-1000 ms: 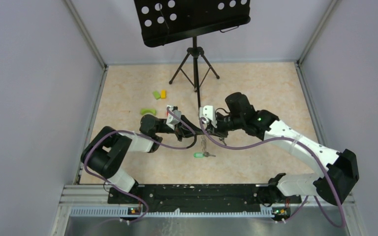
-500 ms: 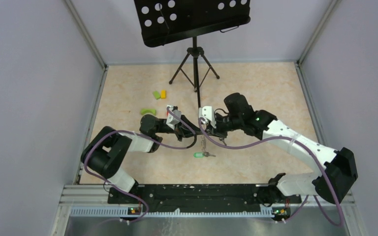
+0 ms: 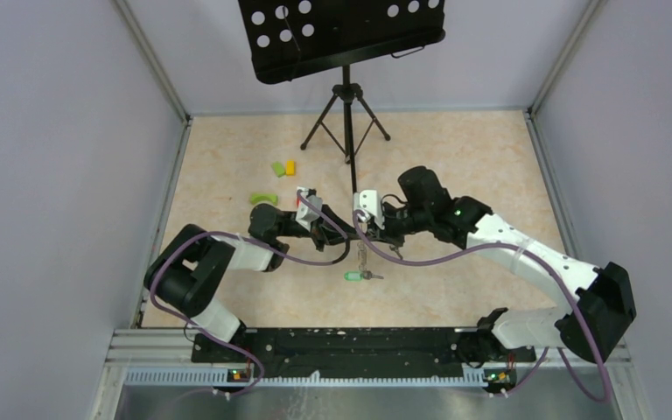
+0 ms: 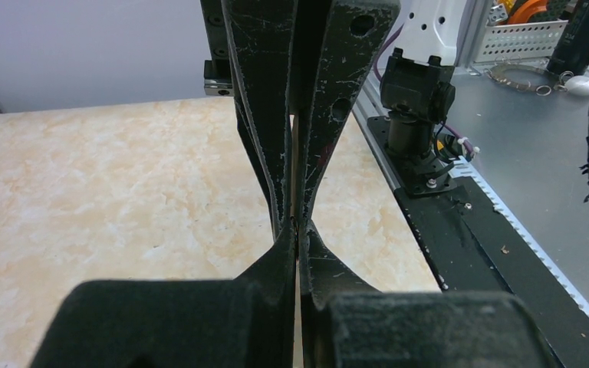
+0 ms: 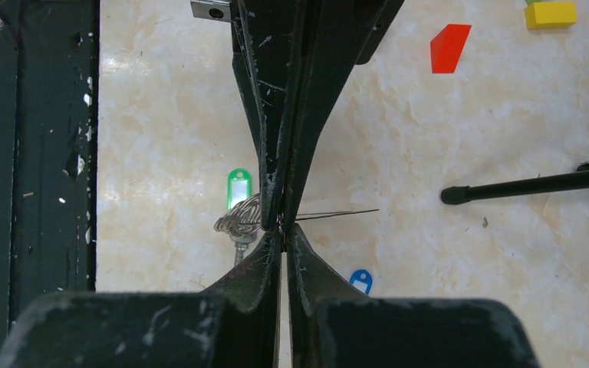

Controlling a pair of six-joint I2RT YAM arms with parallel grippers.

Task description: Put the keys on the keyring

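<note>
In the overhead view the two arms meet in the middle of the marbled surface (image 3: pixel 455 157), just below the black tripod stand (image 3: pixel 346 105). The left tool (image 3: pixel 326 234) points right. Its wrist view shows the fingers (image 4: pixel 270 115) pressed together with only a hairline slit between them, and nothing can be made out in that slit. The keyring (image 3: pixel 339 257) does not show under this tool, and I cannot tell whether the tool grips it.

The right tool (image 3: pixel 376 229) points left, tip to tip with the other. Its wrist view shows it (image 5: pixel 282 224) clamped narrow on a thin metal wire. The silver chain (image 5: pixel 238 218) is bunched just left of the pinch. From above, the chain (image 3: pixel 363 256) hangs down from between the tools.

The green-tagged key (image 3: pixel 351 276) lies on the surface at the chain's lower end. In the right wrist view, its tag (image 5: pixel 239 188) sits just above the coil. The blue tag (image 5: pixel 361 280) lies lower right of the pinch; its key is hidden.

A red block (image 5: pixel 450 47) and a yellow block (image 5: pixel 550 14) lie at the upper right.
</note>
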